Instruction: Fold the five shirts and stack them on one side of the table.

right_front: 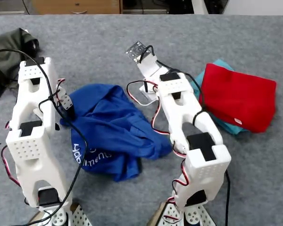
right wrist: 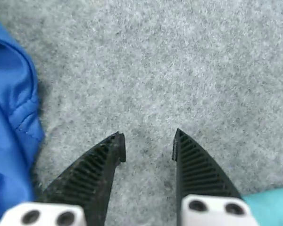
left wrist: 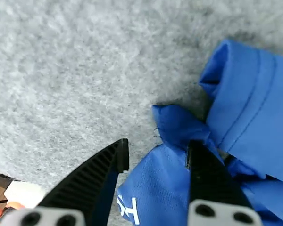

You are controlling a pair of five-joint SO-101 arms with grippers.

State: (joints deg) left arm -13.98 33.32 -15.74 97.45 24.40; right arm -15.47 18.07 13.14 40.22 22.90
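A crumpled blue shirt [right_front: 113, 127] with white print lies between the two arms on the grey felt. My left gripper [right_front: 67, 110] is at its left edge, open [left wrist: 156, 153], one finger resting on a bunched blue fold [left wrist: 179, 125] and the other over bare felt. My right gripper [right wrist: 148, 139] is open with nothing in it above the felt, with the blue shirt's hem [right wrist: 12, 117] on one side and a teal corner [right wrist: 273, 205] on the other. A folded red shirt [right_front: 238, 96] sits on a teal shirt [right_front: 226, 125] at the right. A dark green shirt [right_front: 7, 52] lies crumpled at the far left.
Grey felt [right_front: 99, 52] covers the table. Black and red cables [right_front: 153, 115] trail along both arms. Wooden furniture [right_front: 75, 5] stands beyond the table's far edge. Bare felt stretches across the back middle and the front right.
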